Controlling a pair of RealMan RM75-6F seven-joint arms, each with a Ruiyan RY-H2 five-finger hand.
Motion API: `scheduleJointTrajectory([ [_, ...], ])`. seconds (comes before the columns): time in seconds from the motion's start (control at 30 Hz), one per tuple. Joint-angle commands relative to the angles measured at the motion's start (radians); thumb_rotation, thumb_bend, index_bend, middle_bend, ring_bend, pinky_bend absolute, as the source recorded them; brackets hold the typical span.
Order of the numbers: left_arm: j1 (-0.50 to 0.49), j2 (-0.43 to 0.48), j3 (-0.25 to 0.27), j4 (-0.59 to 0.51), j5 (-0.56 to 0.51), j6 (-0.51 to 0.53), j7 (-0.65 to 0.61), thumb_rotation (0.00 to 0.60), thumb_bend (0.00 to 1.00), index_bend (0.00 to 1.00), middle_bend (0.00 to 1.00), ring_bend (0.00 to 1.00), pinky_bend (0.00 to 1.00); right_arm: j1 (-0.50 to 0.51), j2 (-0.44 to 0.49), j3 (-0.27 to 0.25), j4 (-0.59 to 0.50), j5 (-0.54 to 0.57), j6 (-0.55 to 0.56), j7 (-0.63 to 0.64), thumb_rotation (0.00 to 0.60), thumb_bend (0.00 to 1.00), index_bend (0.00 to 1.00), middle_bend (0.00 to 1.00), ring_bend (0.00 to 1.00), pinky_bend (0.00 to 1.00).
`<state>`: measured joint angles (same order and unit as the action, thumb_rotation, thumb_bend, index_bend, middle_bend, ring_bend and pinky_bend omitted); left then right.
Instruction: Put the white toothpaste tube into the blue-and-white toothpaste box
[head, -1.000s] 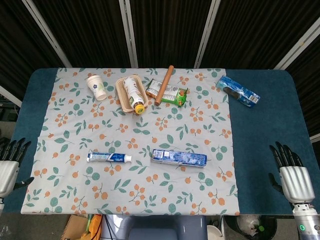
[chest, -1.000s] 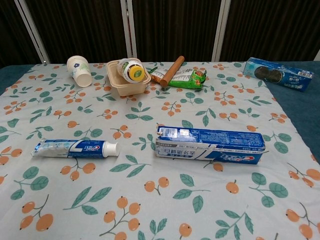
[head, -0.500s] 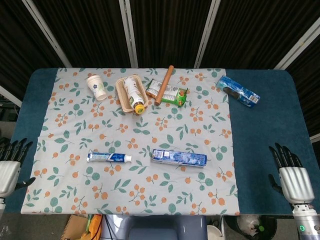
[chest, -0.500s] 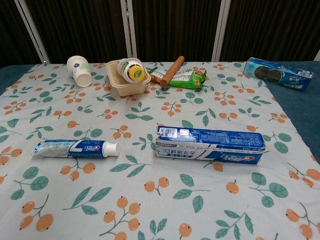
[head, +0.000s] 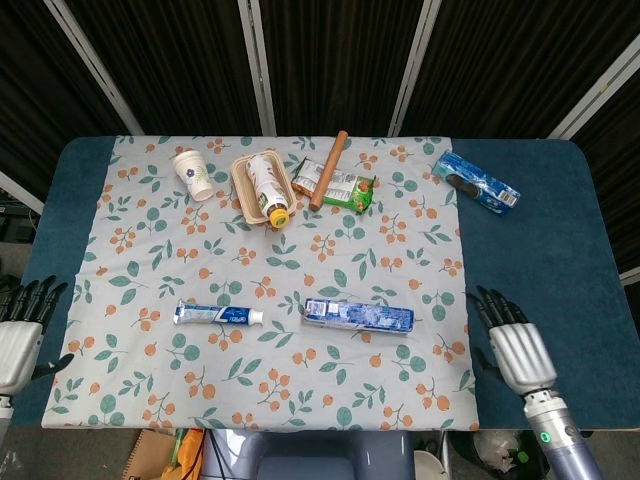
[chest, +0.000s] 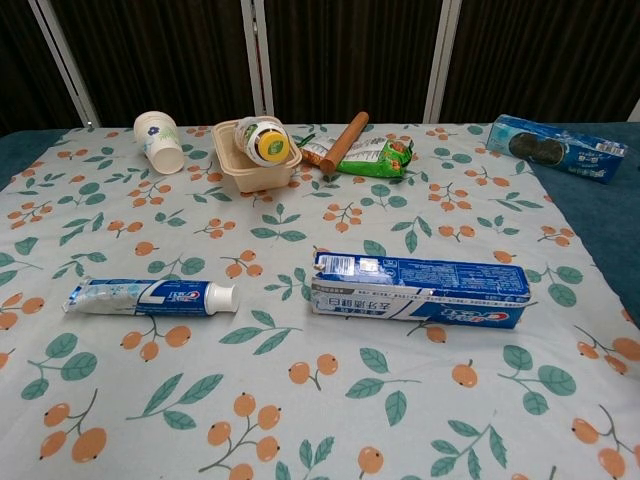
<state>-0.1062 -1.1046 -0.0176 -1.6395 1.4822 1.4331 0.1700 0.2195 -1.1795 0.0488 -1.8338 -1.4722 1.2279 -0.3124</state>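
Observation:
The white toothpaste tube lies flat on the floral cloth at front left, cap pointing right. The blue-and-white toothpaste box lies a short way to its right, lengthwise, its open flap end facing the tube. My right hand hovers open at the front edge, right of the box, fingers spread and holding nothing. My left hand is open at the far left edge, well clear of the tube. Neither hand shows in the chest view.
At the back stand a paper cup, a beige tray holding a bottle, a brown stick, a green snack packet and a blue biscuit pack on the bare blue table.
My right hand has moved left along the front edge, closer to the box. The left hand, tube and box have not moved.

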Motion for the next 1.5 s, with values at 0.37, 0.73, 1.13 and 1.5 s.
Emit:
scheduleJointTrajectory([
  [0.37, 0.003, 0.005, 0.0, 0.006, -0.001, 0.003, -0.029, 0.6, 0.01, 0.01, 0.0, 0.0, 0.04, 0.161, -0.354, 0.063, -0.011, 0.327, -0.142, -0.375, 0.6, 0.39, 0.0, 0.02, 0.0, 0.16],
  [0.73, 0.0, 0.002, -0.004, 0.003, -0.011, -0.004, -0.033, 0.6, 0.01, 0.02, 0.0, 0.0, 0.04, 0.231, -0.478, 0.097, 0.066, 0.392, -0.128, -0.439, 0.6, 0.39, 0.0, 0.02, 0.0, 0.16],
  [1.13, -0.001, 0.001, -0.006, 0.001, -0.019, -0.007, -0.035, 0.6, 0.01, 0.02, 0.0, 0.0, 0.04, 0.261, -0.54, 0.097, 0.113, 0.359, -0.084, -0.433, 0.6, 0.39, 0.0, 0.02, 0.0, 0.16],
  [1.5, -0.003, 0.003, -0.006, -0.006, -0.025, -0.014, -0.037, 0.6, 0.01, 0.02, 0.0, 0.0, 0.04, 0.307, -0.599, 0.098, 0.126, 0.408, -0.095, -0.477, 0.6, 0.39, 0.01, 0.04, 0.0, 0.16],
])
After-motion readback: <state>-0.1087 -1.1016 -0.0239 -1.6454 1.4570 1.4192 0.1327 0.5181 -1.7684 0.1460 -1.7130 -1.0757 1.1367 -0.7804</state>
